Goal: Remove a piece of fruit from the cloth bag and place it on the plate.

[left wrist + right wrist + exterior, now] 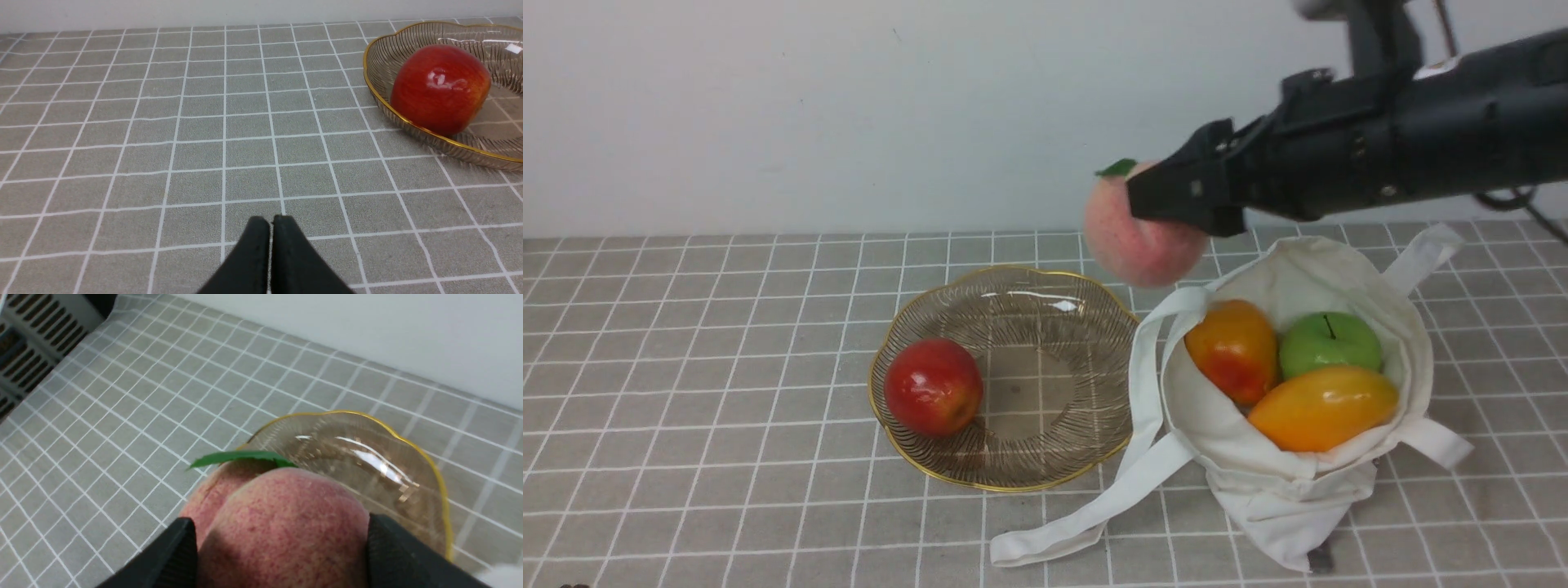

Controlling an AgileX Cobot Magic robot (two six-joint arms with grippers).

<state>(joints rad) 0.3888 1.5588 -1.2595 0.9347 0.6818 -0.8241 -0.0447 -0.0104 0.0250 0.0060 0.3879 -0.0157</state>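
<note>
My right gripper (1156,200) is shut on the pale-pink speckled peach (1131,241) with its green leaf, and holds it in the air above the gap between the cloth bag (1339,269) and the plate (1005,482). In the right wrist view the peach (282,522) sits between both black fingers, with the plate (425,465) beyond it. The plate is a ribbed brownish glass dish with a gold rim. My left gripper (270,222) is shut and empty, low over the tablecloth, left of the plate (372,81).
A glossy red apple (933,386) lies in the plate's left part, also shown in the left wrist view (439,87). The open bag holds two orange mangoes (1323,406) and a green apple (1330,343). Its long straps (1094,506) trail on the checked cloth in front of the plate.
</note>
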